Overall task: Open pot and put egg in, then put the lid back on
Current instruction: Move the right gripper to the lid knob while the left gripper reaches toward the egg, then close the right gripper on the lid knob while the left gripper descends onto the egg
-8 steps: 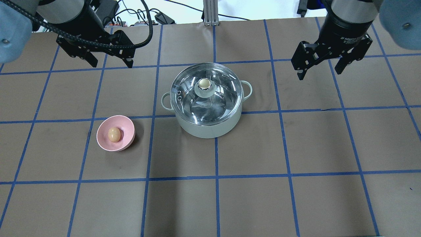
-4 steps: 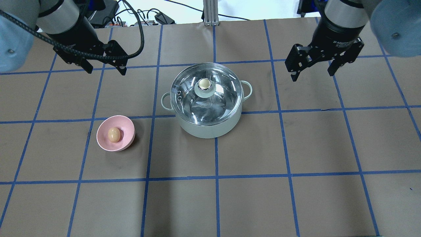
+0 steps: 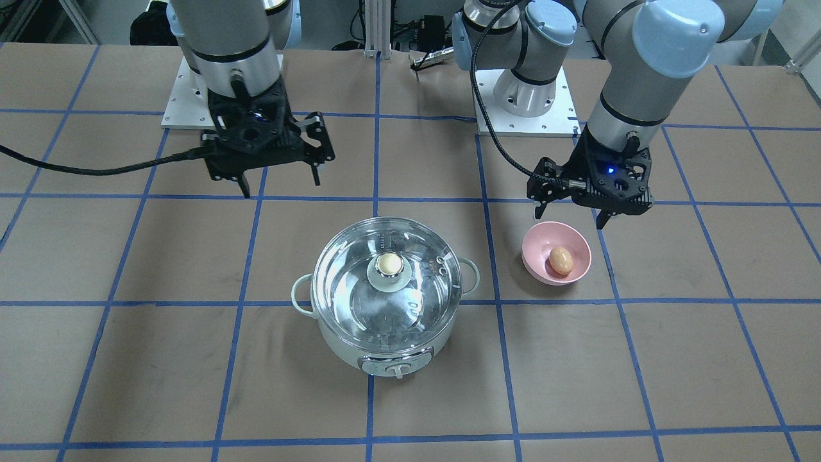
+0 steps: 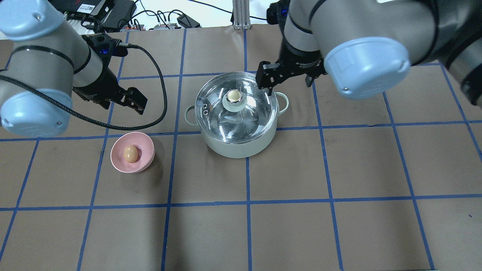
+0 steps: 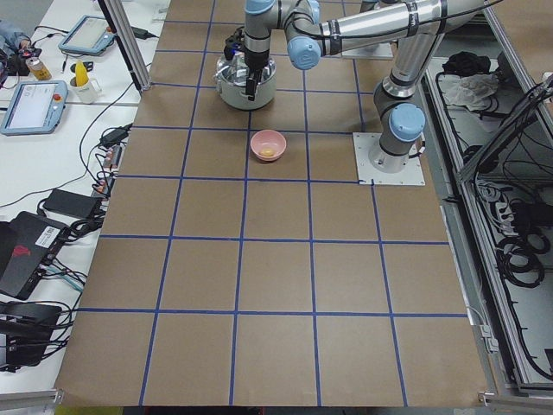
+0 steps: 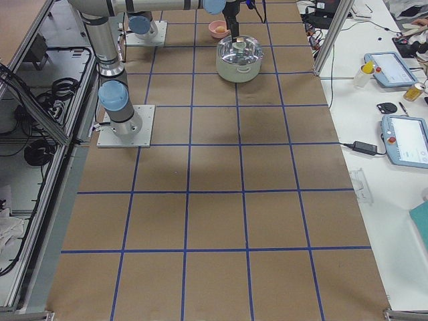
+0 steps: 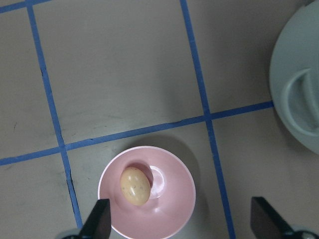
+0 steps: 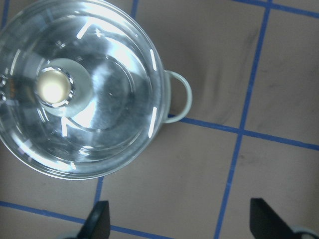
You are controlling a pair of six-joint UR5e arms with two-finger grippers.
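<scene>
The pale mint pot (image 4: 241,148) stands mid-table with the clear glass lid (image 4: 252,116) on it and the cream knob (image 4: 234,95) on top. The tan egg (image 4: 130,154) lies in a small pink bowl (image 4: 145,148) to the pot's left. My left gripper (image 3: 569,215) is open and empty, high over the bowl; the left wrist view shows the egg (image 7: 135,185) near its left fingertip (image 7: 97,221). My right gripper (image 3: 281,185) is open and empty, raised by the pot's near right rim. The right wrist view shows the lid (image 8: 114,99) and a side handle (image 8: 178,97).
Brown paper with blue tape squares covers the table (image 4: 286,233). Cables and power bricks (image 4: 180,19) lie beyond the far edge. The left arm's black cable (image 4: 162,94) hangs between bowl and pot. The pot's control knob (image 3: 397,370) faces away from me.
Both arms swung inward. The left gripper moved down toward the pink bowl. The right gripper moved left to the pot's near right rim. Pot, lid and egg have not moved.
</scene>
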